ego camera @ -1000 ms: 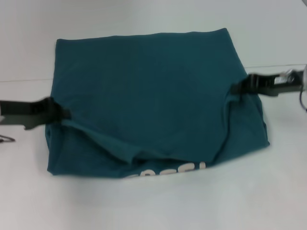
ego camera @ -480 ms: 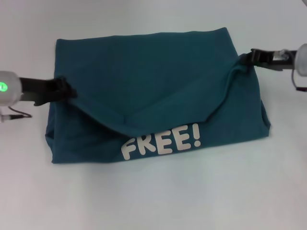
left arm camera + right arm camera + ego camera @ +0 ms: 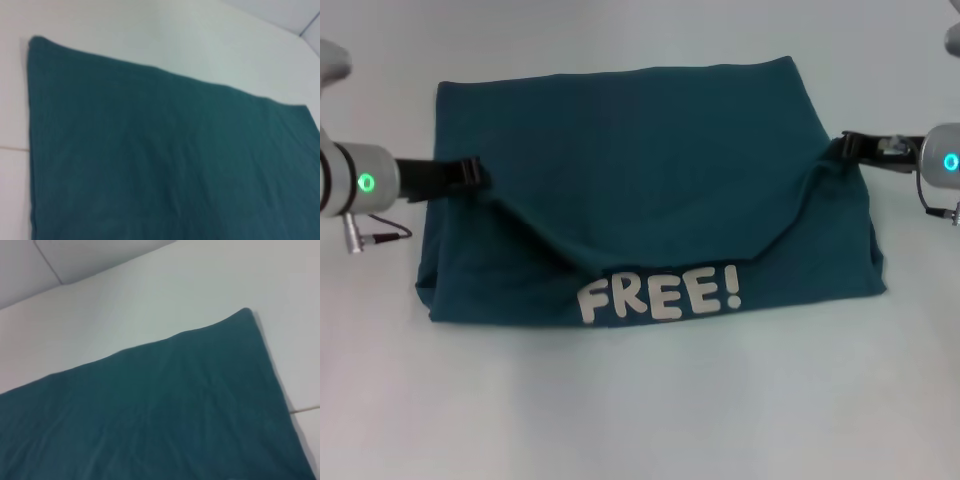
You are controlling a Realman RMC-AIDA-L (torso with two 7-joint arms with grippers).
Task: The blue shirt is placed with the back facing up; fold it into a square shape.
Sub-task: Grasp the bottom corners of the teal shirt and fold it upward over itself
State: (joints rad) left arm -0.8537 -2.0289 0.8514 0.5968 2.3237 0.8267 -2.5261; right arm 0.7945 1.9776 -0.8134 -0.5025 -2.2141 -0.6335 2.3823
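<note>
At mid-frame the left gripper (image 3: 472, 175) and right gripper (image 3: 850, 146) pinch opposite edges of the blue shirt (image 3: 640, 170) on the white table (image 3: 640, 420).

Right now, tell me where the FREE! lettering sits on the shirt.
In the head view, the FREE! lettering lies along the near edge of the blue shirt, about midway between the left claw and right claw.
</note>
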